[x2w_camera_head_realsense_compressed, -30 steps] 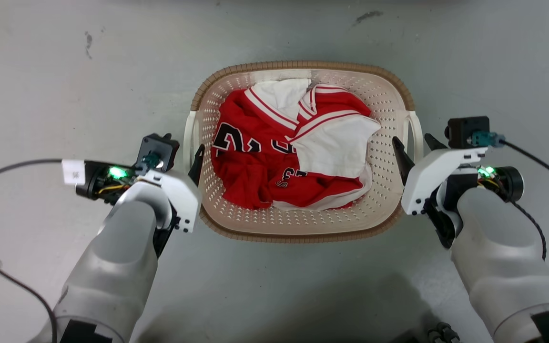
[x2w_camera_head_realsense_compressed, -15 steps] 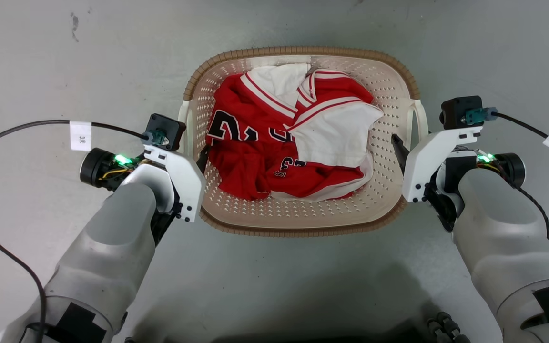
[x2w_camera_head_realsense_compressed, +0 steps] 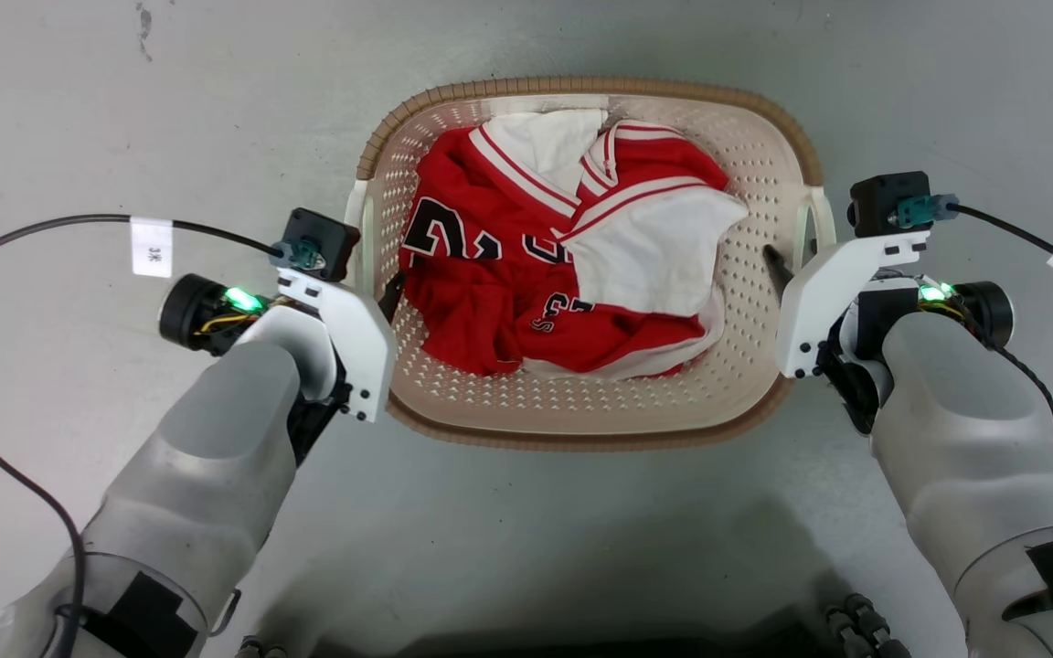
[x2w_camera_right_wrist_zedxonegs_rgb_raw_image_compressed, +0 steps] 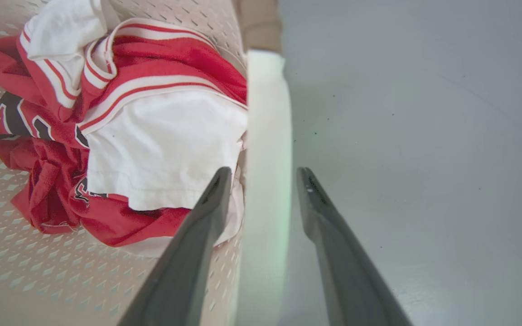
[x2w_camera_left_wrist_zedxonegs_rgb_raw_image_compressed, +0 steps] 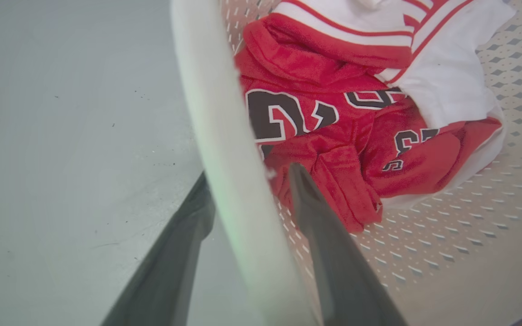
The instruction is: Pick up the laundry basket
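the laundry basket is right between the two arms, grey floor all round it, a red and white jersey heaped inside. the left gripper straddles the left white handle, one finger inside the basket, one outside; i cannot tell if they pinch it. the right gripper brackets the right handle, fingers narrow, with a sliver of floor showing beside the outer one.

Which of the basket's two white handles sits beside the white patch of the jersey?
The right handle, straddled by the right gripper; the left handle borders the red, black-lettered part of the jersey.
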### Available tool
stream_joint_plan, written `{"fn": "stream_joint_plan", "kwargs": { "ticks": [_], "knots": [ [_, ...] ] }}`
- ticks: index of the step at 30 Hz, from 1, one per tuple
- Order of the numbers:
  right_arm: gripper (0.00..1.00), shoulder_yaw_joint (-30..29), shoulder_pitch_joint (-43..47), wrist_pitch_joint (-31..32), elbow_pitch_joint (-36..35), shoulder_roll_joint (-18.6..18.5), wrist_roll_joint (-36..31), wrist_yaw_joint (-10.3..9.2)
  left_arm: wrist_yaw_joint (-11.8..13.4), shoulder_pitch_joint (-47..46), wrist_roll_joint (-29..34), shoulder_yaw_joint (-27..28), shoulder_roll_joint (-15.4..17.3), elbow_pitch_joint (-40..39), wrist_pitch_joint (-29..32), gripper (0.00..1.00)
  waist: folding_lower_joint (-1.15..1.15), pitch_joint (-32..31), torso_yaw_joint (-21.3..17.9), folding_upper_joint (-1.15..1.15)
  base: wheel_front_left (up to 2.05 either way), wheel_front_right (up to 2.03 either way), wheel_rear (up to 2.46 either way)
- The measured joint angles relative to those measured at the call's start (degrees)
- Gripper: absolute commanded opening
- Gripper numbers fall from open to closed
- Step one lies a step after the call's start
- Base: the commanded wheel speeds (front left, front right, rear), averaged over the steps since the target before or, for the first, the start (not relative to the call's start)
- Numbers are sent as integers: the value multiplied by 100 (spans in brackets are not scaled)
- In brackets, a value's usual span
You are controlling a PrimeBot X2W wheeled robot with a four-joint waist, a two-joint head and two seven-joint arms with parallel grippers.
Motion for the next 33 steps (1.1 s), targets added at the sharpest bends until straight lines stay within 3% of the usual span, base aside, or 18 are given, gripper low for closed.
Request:
{"fn": "stream_joint_plan", "kwargs": {
  "ticks": [17,24,33],
  "knots": [
    [0,-355,179,304,23,78,-524,7,11,192,-960,-740,10,9,160,0,0,-521,1,0,0,0,0],
    [0,-466,350,957,29,70,-798,7,19,483,-1591,-1146,152,-385,776,0,0,-1140,-24,0,0,0,0],
    [0,-310,555,2282,21,87,-1014,13,40,889,-2436,-1744,513,-1080,1614,0,-1,-2173,-63,0,0,0,0]
  ]
}}
